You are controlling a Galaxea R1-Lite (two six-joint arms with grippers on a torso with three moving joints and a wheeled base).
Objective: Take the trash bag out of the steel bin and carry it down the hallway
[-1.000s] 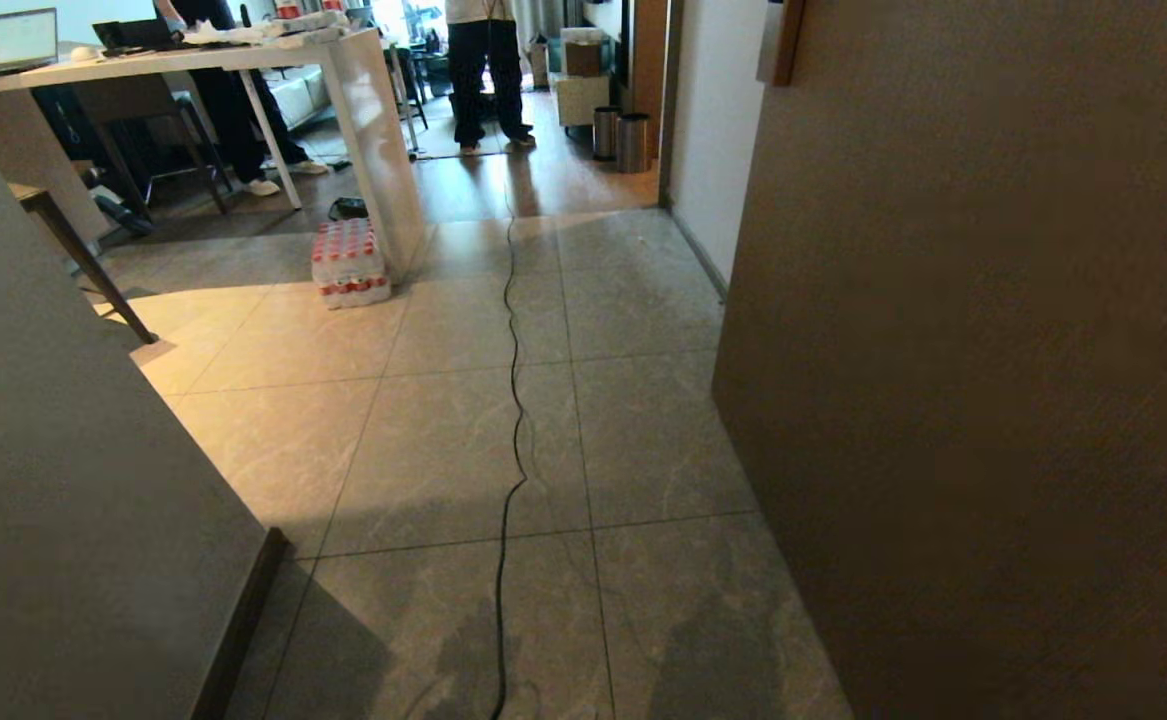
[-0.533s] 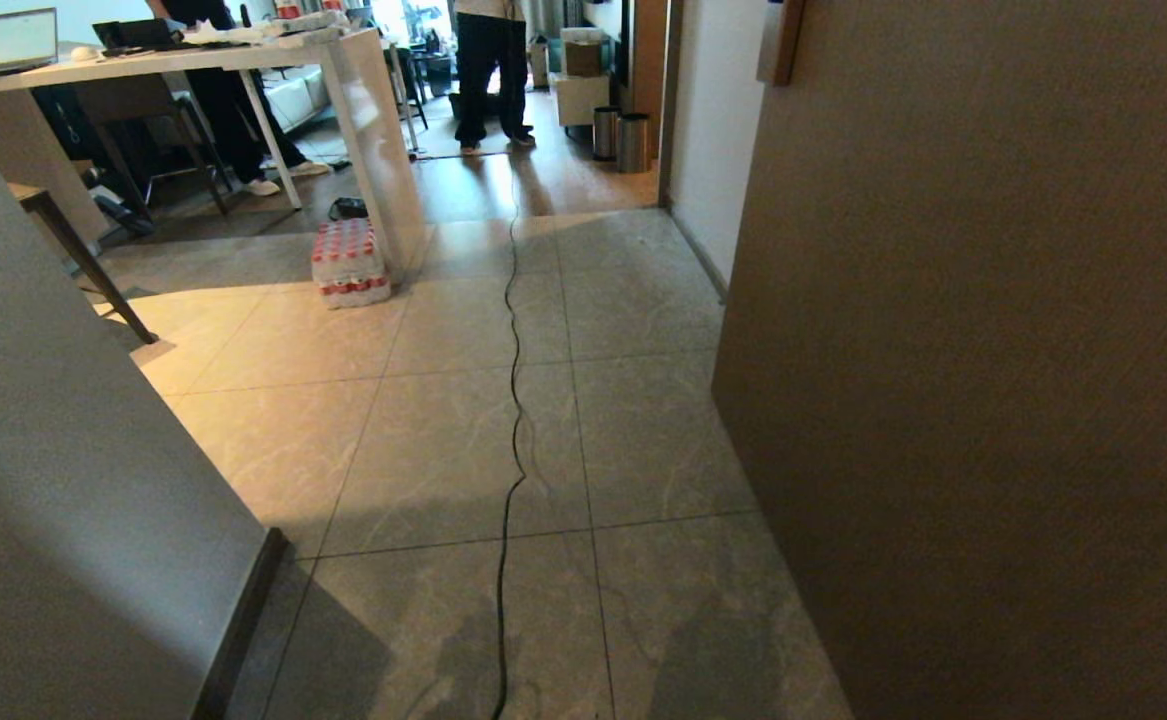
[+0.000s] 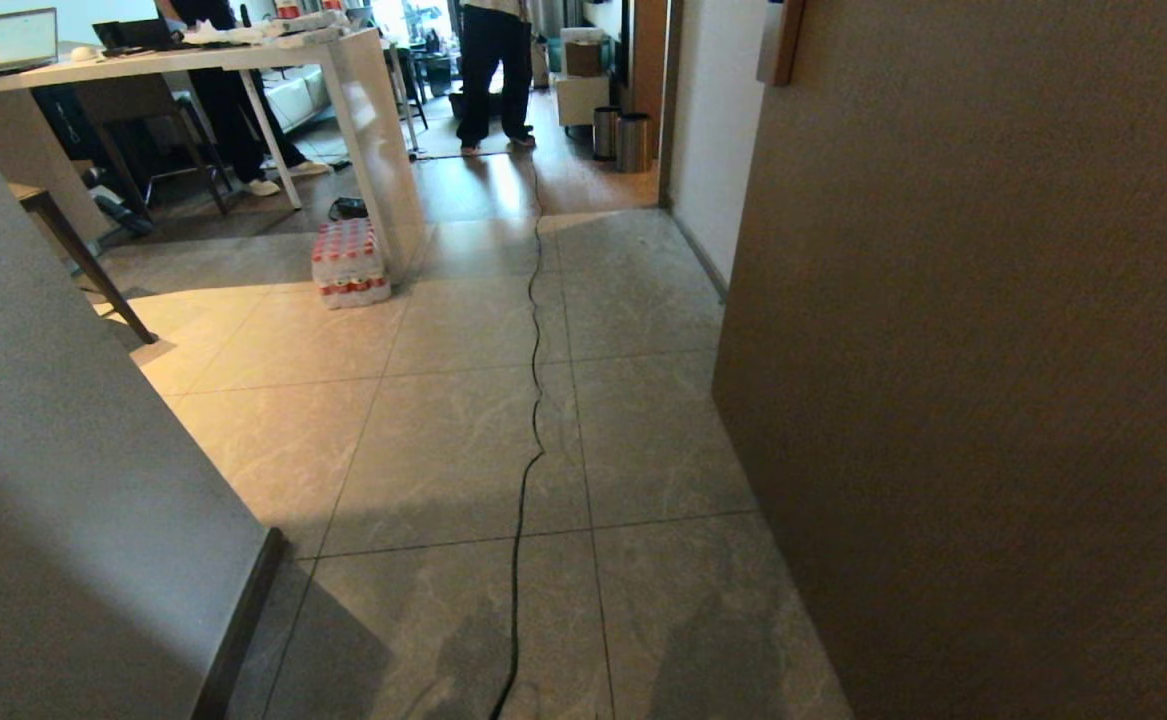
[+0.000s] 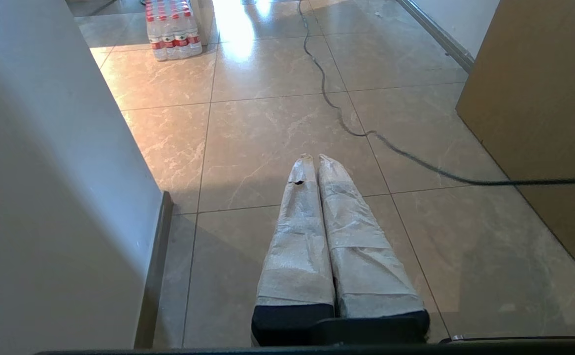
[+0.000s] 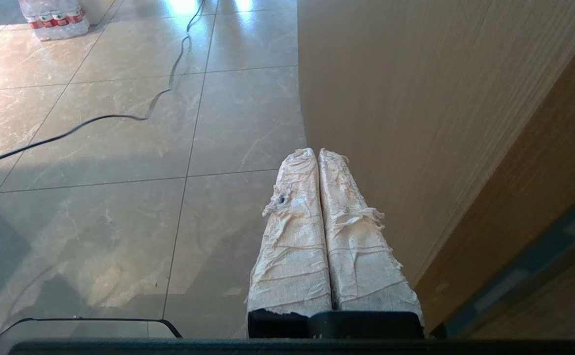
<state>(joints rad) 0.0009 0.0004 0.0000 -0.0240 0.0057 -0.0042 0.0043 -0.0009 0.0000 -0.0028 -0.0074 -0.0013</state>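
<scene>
- Two grippers hang over the hallway (image 3: pixel 463 440) tiles, each with its taped fingers pressed together on nothing: the left gripper (image 4: pixel 316 159) and the right gripper (image 5: pixel 317 152).
- Left of the black cable (image 3: pixel 533 400), a pack of water bottles (image 3: pixel 348 262) stands against the white table (image 3: pixel 243 55) leg.
- Beyond the cable's far end, a person's dark-trousered legs (image 3: pixel 495 75) stand on the wooden floor.
- Right of the cable, far off by the door frame, the steel bin (image 3: pixel 633 142) stands beside a second bin (image 3: pixel 605 132); whether the trash bag is inside cannot be told.
- Right again, a brown panel (image 3: pixel 983 350) fills the near side.
</scene>
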